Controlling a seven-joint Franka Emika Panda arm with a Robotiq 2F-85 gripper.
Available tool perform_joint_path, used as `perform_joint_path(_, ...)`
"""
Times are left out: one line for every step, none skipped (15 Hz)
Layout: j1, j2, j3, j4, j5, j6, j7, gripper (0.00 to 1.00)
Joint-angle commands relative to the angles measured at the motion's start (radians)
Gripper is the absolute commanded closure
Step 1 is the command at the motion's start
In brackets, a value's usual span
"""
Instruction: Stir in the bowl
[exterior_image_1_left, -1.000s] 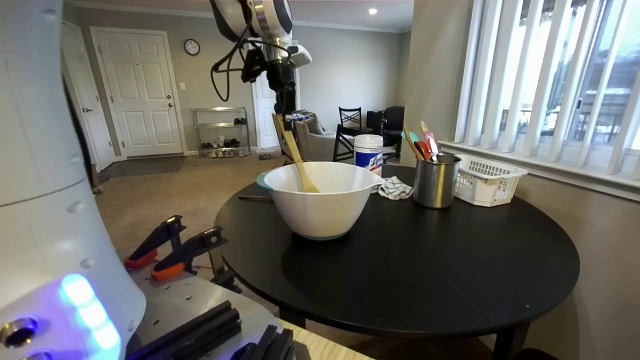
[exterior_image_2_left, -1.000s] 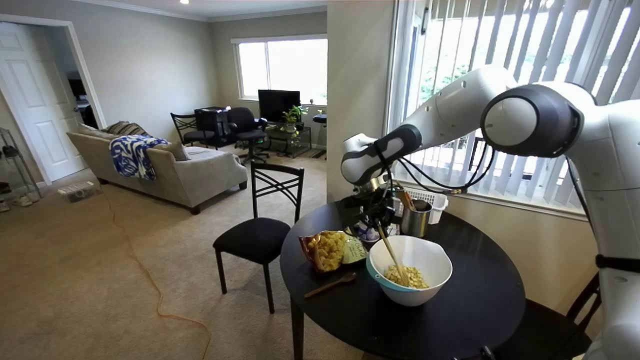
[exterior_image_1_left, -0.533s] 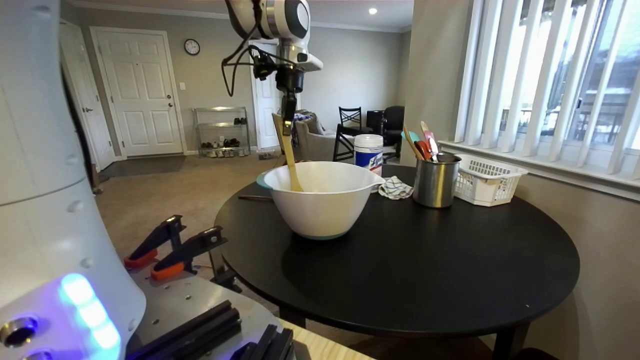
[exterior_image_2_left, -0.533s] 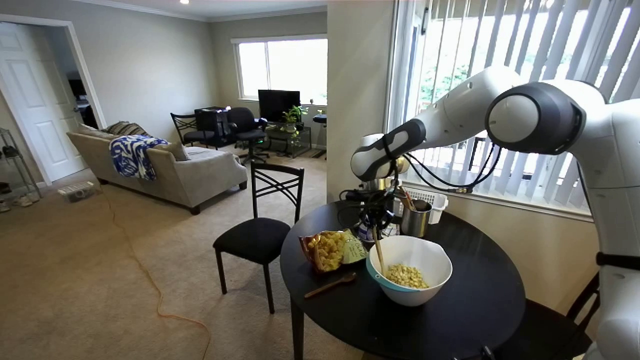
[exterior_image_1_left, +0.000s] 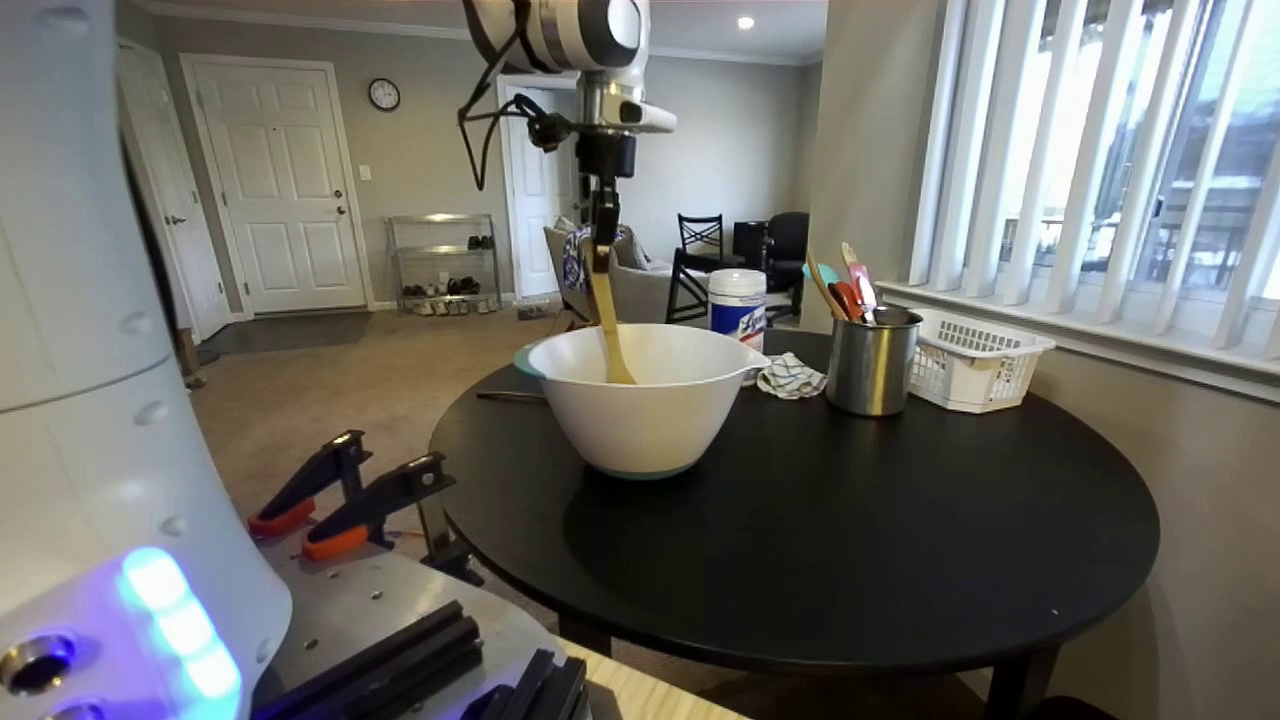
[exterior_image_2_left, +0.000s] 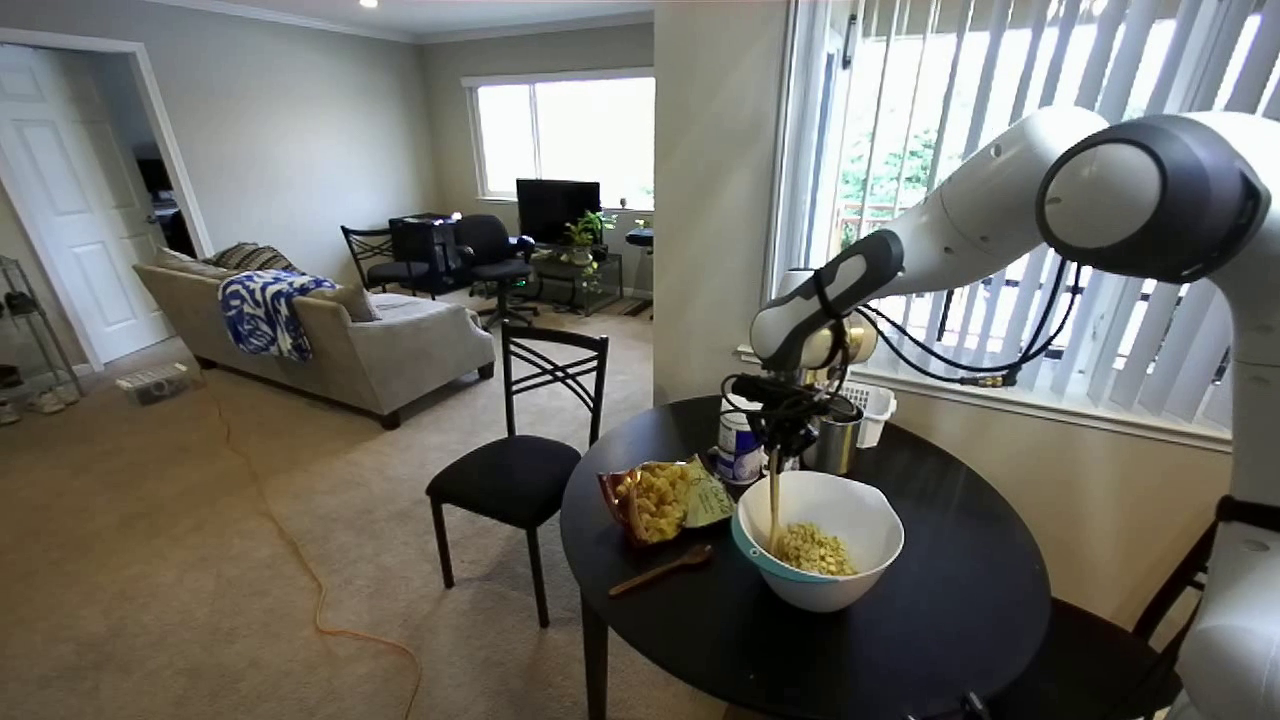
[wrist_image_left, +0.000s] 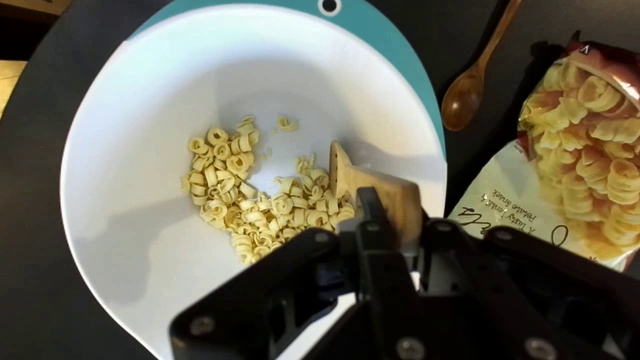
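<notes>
The white mixing bowl (exterior_image_1_left: 640, 430) stands on the round black table (exterior_image_1_left: 880, 540), toward its left edge in an exterior view whose low angle hides the contents. The wrist view shows them: pasta-like curls (wrist_image_left: 260, 215) lying along the bottom, a wooden spatula (wrist_image_left: 395, 194) against them. The gripper (exterior_image_1_left: 603, 238) is closed round the spatula's handle. Utensils (exterior_image_1_left: 860, 282) stand in a metal crock (exterior_image_1_left: 872, 370) near the table's window-side edge. On a snack bag (wrist_image_left: 600, 155), only the wrist view makes "Potato Snack" readable.
</notes>
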Motion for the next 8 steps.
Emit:
perform_joint_path(-0.079, -0.076, 0.030, -0.194, 0.192, 0.238, -0.193, 0.97)
perform_joint_path(-0.096, -0.093, 0.034, -0.230, 0.249, 0.267, -0.252, 0.97)
perform_joint_path(-0.107, -0.111, 0.032, -0.261, 0.292, 0.280, -0.306, 0.97)
perform_joint_path(-0.118, -0.128, 0.030, -0.291, 0.334, 0.290, -0.365, 0.97)
perform_joint_path(-0.126, -0.142, 0.029, -0.312, 0.375, 0.298, -0.417, 0.97)
perform_joint_path(-0.131, -0.154, 0.027, -0.331, 0.414, 0.304, -0.471, 0.97)
perform_joint_path(-0.131, -0.162, 0.023, -0.345, 0.431, 0.304, -0.513, 0.97)
perform_joint_path(-0.126, -0.169, 0.014, -0.356, 0.419, 0.300, -0.536, 0.97)
